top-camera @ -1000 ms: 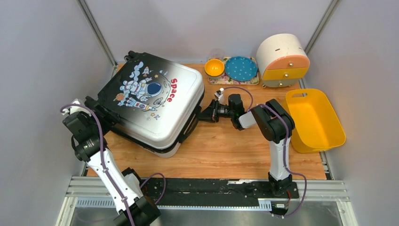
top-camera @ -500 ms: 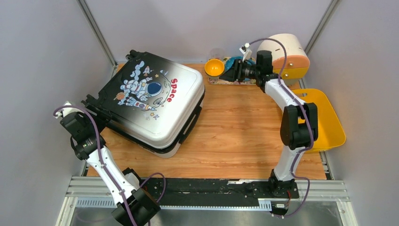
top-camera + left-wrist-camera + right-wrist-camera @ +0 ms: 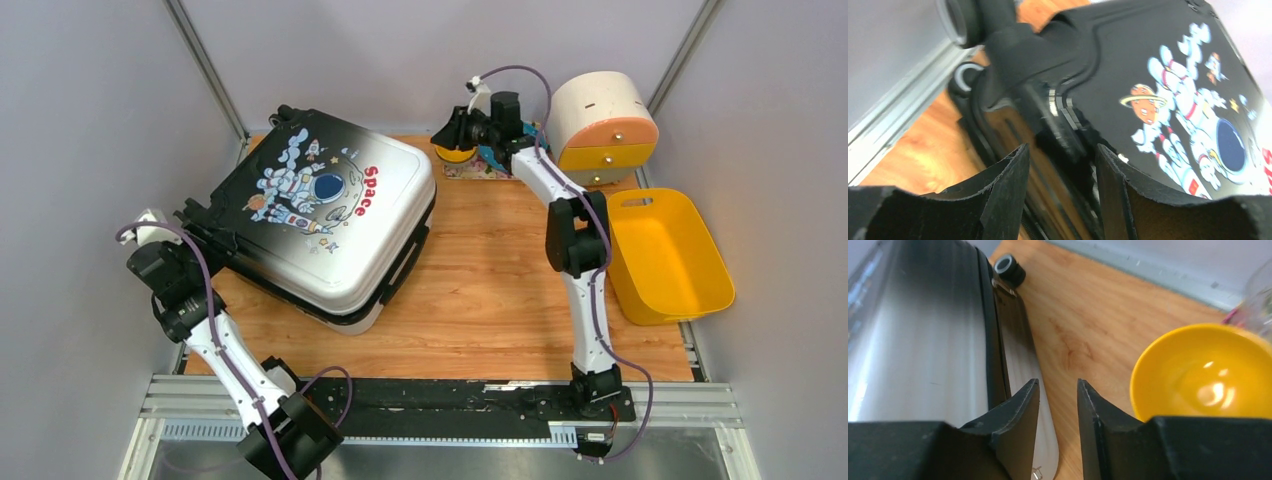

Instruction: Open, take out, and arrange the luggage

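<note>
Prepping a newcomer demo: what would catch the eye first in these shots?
The suitcase with its astronaut print facing up fills the left half of the table. The right end effector hangs open at the far edge, over a yellow bowl. A yellow bin sits at the right edge.

Seen from above, with twelve o'clock away from the arm bases, the luggage (image 3: 320, 215) lies on the table (image 3: 490, 300) toward ten o'clock. The bowl (image 3: 455, 153) stands at twelve by the far edge, the drawer box (image 3: 600, 125) at one, and the bin (image 3: 665, 255) at the three o'clock edge. The left gripper (image 3: 195, 225) is at the luggage's eight o'clock corner, and the right gripper (image 3: 447, 130) hangs over the bowl.
</note>
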Controlling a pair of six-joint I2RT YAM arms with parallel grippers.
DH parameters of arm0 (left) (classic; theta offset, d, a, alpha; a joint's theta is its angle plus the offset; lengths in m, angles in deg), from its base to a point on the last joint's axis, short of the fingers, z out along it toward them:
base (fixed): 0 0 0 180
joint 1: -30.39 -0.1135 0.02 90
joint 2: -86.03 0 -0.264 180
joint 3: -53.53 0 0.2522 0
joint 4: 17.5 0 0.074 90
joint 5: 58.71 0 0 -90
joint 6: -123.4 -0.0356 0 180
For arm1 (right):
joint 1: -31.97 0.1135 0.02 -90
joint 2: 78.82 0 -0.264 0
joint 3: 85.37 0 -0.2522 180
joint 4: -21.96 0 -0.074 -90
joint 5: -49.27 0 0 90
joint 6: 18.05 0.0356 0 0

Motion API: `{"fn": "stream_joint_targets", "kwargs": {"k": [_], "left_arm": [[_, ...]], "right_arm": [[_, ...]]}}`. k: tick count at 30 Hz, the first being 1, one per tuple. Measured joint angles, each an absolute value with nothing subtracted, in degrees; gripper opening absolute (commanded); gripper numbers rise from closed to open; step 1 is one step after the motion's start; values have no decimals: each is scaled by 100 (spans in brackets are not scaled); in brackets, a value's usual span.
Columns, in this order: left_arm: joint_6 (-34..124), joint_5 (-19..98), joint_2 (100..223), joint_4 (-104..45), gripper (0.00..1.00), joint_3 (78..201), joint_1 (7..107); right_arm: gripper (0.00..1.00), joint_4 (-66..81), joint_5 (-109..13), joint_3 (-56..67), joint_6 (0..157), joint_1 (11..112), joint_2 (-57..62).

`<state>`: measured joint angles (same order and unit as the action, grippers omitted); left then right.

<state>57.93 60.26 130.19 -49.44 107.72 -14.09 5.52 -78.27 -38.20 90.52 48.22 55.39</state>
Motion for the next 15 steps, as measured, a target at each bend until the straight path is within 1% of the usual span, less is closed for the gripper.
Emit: {"fn": "stream_joint_targets", "kwargs": {"k": [4,7,11,15], "left_arm": [[5745,6452,13255,-4638,57,10732,-1388],[5754,6644,13489,-4323,56,10708,-1390],[5780,6747,14077,-3685,56,10800,-1219],[5752,6701,14984,-3153,55,11246,-837]], "right_arm": [[29,417,-7827,-3800,9032,5091,5789],[27,594,-8034,-3403,9010,5268,5649],[25,944,-8181,-2539,8977,5367,5242],[25,1180,-8172,-1508,8859,5327,4571]]}}
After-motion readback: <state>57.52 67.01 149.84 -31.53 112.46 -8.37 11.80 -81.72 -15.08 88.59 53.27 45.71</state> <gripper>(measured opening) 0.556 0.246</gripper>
